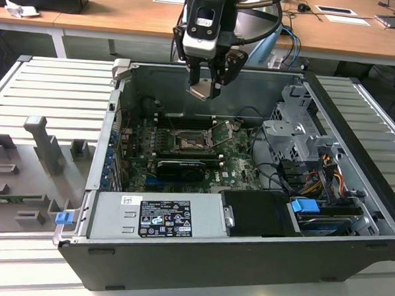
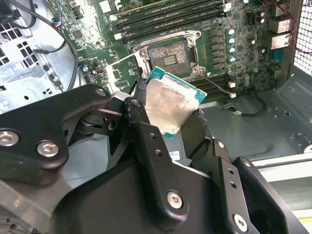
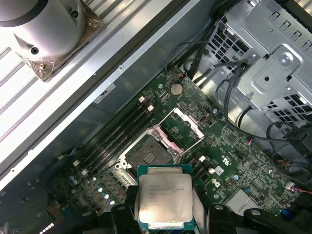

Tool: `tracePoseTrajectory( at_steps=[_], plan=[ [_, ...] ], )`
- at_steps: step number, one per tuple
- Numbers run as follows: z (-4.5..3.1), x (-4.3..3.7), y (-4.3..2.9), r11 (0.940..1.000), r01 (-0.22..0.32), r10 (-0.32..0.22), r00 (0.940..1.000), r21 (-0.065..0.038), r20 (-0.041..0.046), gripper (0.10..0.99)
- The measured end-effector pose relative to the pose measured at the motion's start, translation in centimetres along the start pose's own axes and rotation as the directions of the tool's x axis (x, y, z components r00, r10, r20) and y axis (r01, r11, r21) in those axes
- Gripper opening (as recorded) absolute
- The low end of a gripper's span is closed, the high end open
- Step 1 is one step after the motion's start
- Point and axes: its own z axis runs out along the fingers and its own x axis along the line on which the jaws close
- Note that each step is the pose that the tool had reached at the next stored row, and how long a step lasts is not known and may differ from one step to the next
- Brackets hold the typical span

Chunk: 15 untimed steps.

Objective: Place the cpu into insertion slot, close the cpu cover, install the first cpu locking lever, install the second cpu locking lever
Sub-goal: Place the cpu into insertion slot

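Note:
My gripper (image 1: 205, 87) hangs above the open computer case, shut on the cpu (image 1: 201, 90), a thin square chip with a pale metal face. In both wrist views the cpu (image 2: 169, 103) (image 3: 165, 201) sits between the black fingers (image 2: 140, 127) with its green edge showing. Below it on the green board lies the insertion slot (image 1: 186, 142) (image 2: 168, 55) (image 3: 146, 153), dark and uncovered, well apart from the chip. The cpu cover (image 1: 223, 131) (image 3: 184, 126) (image 2: 119, 73) stands swung open beside the slot.
Long black memory slots (image 3: 119, 136) run along one side of the socket. A silver drive cage (image 1: 297, 137) with cables fills the exterior view's right, and a power supply (image 1: 157, 215) sits at the front. A grey fixture (image 1: 42, 146) lies outside the case on the left.

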Motion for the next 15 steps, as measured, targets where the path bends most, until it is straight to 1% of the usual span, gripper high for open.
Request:
tracePoseTrajectory(
  at_steps=[5,7,9,15],
  plan=[
    [0.05,0.0,0.0,0.9993,-0.037,0.037,0.9993,-0.001,0.0033,0.529],
    [0.19,0.0,-0.01,0.9981,-0.062,0.062,0.9981,-0.001,0.0055,0.529],
    [0.32,-0.01,-0.03,0.9973,-0.074,0.074,0.9972,-0.001,0.0065,0.529],
    [0.48,-0.01,-0.05,0.9971,-0.076,0.076,0.9971,-0.001,0.0067,0.529]
  ],
)
